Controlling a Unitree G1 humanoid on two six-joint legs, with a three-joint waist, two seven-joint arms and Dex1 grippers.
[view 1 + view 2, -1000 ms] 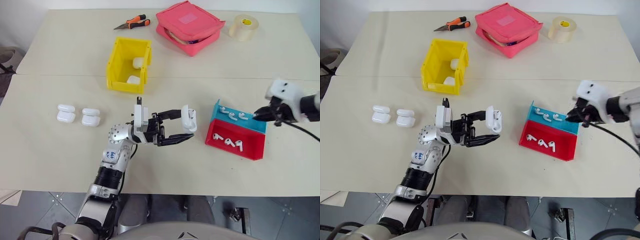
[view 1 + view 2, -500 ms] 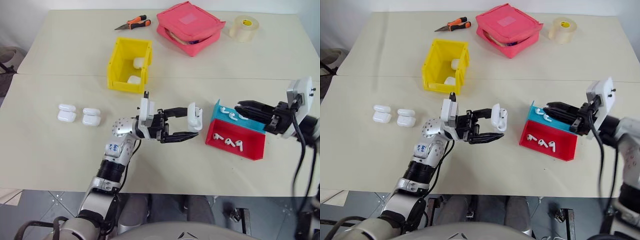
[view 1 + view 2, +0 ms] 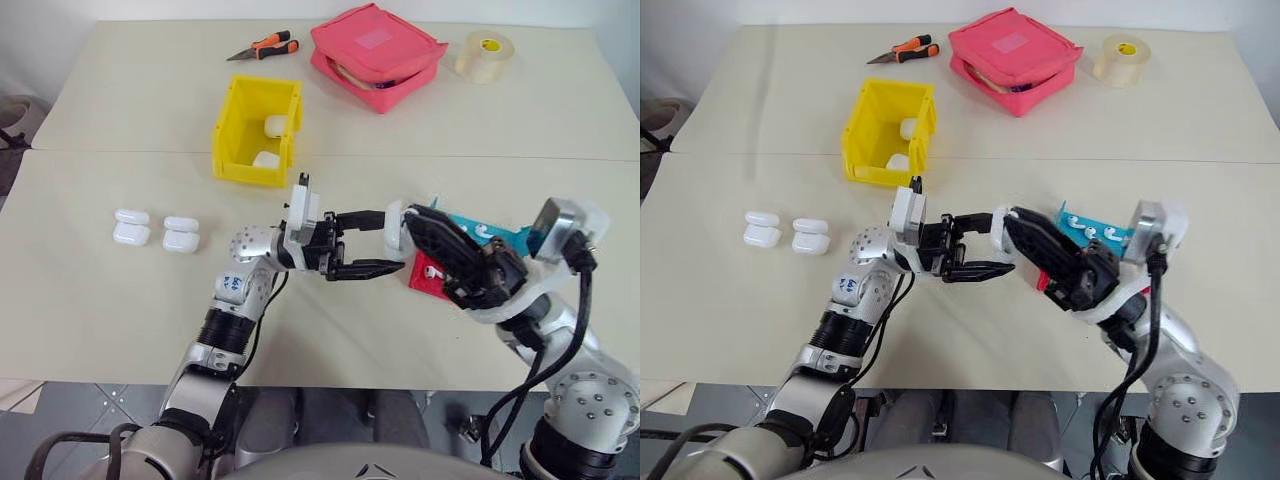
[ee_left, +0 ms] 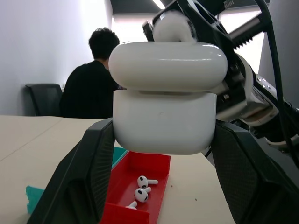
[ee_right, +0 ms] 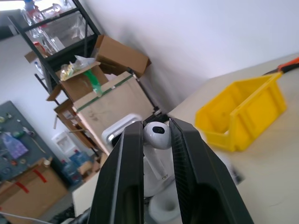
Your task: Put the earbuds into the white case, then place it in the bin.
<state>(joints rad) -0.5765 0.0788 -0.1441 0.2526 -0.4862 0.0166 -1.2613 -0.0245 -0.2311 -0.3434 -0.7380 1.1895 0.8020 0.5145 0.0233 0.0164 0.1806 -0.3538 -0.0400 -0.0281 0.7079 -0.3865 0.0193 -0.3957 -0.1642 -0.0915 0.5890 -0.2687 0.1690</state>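
Right gripper (image 5: 156, 140) pinches one earbud (image 5: 156, 136), tips just beside the white case (image 4: 168, 105). Left gripper (image 3: 366, 243) clamps that case above the table (image 3: 120, 300). Beyond: red-and-blue tray (image 3: 500, 242), yellow bin (image 3: 235, 125) farther.

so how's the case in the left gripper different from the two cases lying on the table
The held case is clamped off the table between the left gripper's fingers; the two table cases lie flat and untouched. The held case stands beside the right gripper, which pinches an earbud; the table cases lie far from both grippers. All are glossy white rounded cases of the same kind.
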